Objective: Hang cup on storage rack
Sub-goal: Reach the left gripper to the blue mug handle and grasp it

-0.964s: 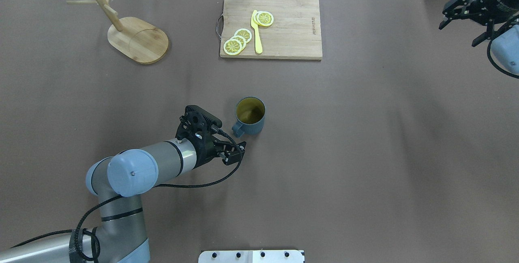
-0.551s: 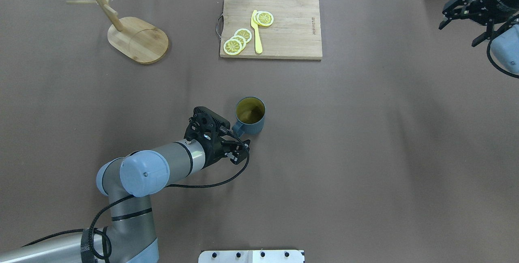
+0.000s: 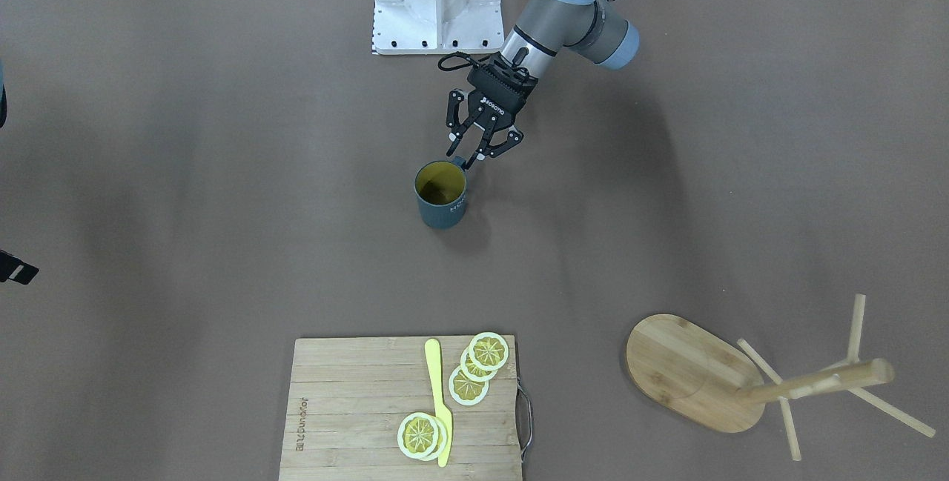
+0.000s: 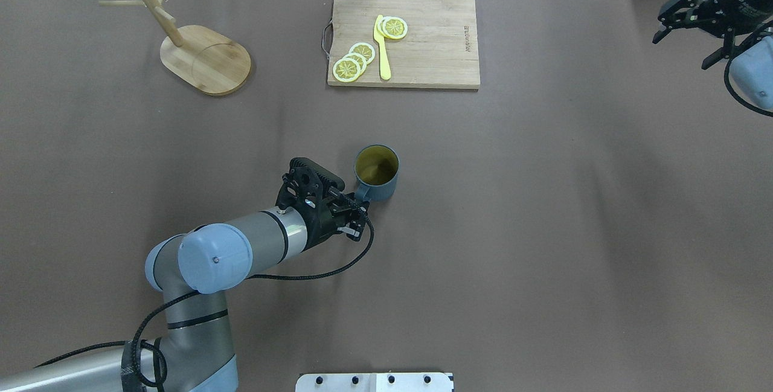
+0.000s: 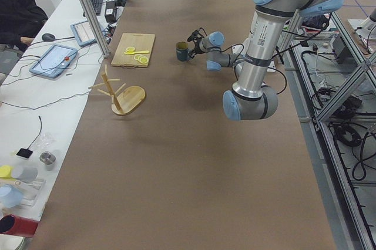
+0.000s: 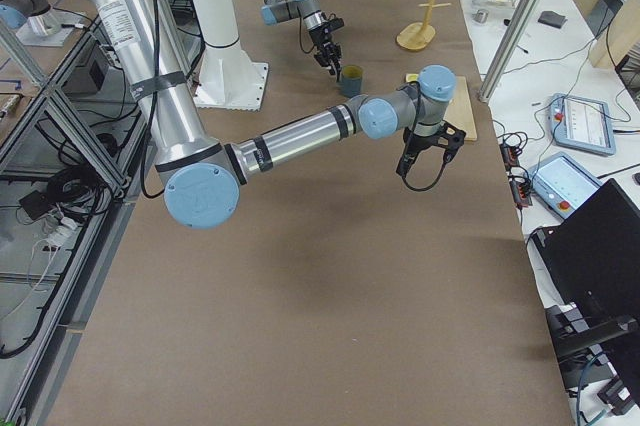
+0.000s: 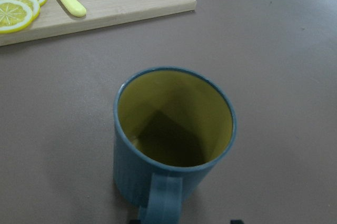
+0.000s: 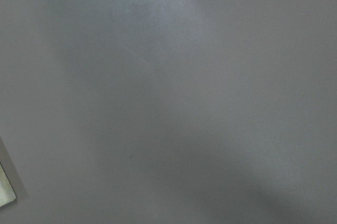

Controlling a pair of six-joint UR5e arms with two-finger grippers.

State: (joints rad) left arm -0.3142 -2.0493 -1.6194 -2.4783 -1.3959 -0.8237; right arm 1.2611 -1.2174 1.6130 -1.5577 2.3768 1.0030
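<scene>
Left gripper (image 3: 467,157) sits low at the cup's (image 3: 441,203) 7 o'clock in the overhead view. Its jaws stand moderately wide on either side of the squarish handle (image 7: 163,203), and the wrist view shows a gap on at least one side. The cup stands upright near the middle of the table (image 4: 543,199), yellow interior showing. The storage rack (image 4: 205,57) stands well apart at the cup's 10 o'clock, pegs bare. At 12 o'clock lies a cutting board (image 4: 435,48) with lemon slices (image 4: 353,63) and a yellow knife (image 4: 382,48). The right gripper (image 4: 680,54) hangs at 2 o'clock by the table's far edge, jaws spread wide, holding nothing.
</scene>
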